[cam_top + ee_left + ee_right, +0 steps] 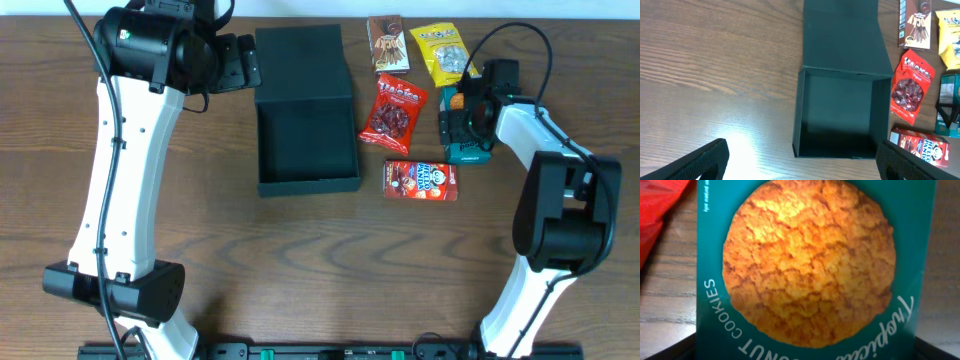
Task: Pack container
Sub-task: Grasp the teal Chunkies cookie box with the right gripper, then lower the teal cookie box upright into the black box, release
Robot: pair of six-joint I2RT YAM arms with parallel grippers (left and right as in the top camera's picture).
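We note the container [306, 183] open at the centre of the surface [200, 230], its lid flap [300, 60] lying flat on the far side. Left gripper [252, 62] sits just left of the flap, jaws wide. Right gripper [466, 125] is over the teal cookie carton [810, 265] (grip state: we cannot tell).

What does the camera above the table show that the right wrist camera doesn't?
Only overhead: the left arm, the open dark container, a yellow packet, a brown packet and a red carton. Only the right wrist: the teal carton close up, with its big cookie picture and the word COOKIES. Both: that teal carton, partly hidden under the right pincer from above, the red bag beside it, and the wooden table.
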